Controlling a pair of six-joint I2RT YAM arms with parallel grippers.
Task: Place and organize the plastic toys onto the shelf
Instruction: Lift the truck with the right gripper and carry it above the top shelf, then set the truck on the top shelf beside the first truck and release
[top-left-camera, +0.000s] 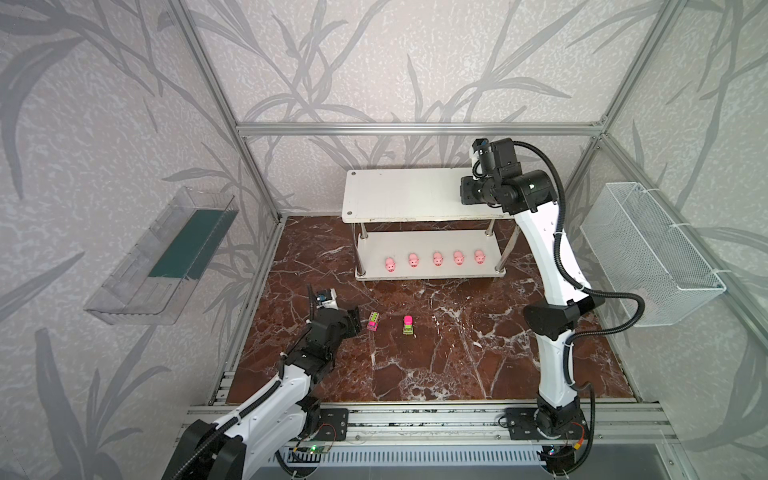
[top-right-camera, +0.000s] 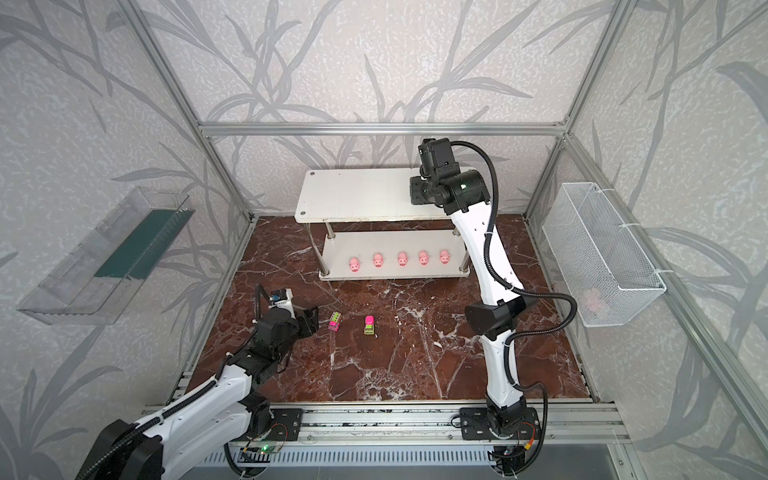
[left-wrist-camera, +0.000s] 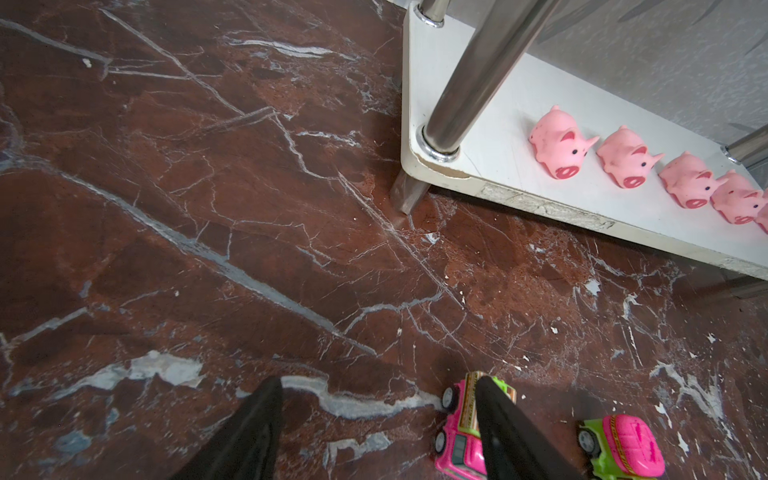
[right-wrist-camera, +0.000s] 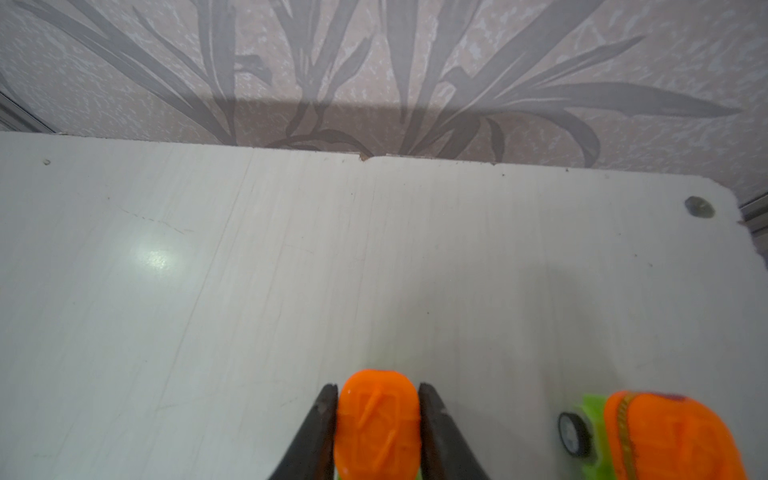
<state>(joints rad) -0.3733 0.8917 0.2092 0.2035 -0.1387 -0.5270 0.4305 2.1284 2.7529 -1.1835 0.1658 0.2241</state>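
Setting an orange-topped car (right-wrist-camera: 376, 424) atop the shelf (right-wrist-camera: 208, 291), right pincer (right-wrist-camera: 376, 388) clasps it; release looks next, while left pincer (left-wrist-camera: 378, 380) gapes, empty.

Left arm (top-left-camera: 266, 399): stretched low and forward from its base, wrist tilted down. Left end effector (left-wrist-camera: 378, 380): fingers (left-wrist-camera: 253, 428) spread well apart, nothing between them.

Right arm (top-left-camera: 548, 257): lower link upright, elbow bent, forearm climbing toward the back, wrist turned level toward the left. Right end effector (right-wrist-camera: 378, 386): fingers nearly together, one along each side of a car (right-wrist-camera: 376, 424). Pressing or only touching: not clear.
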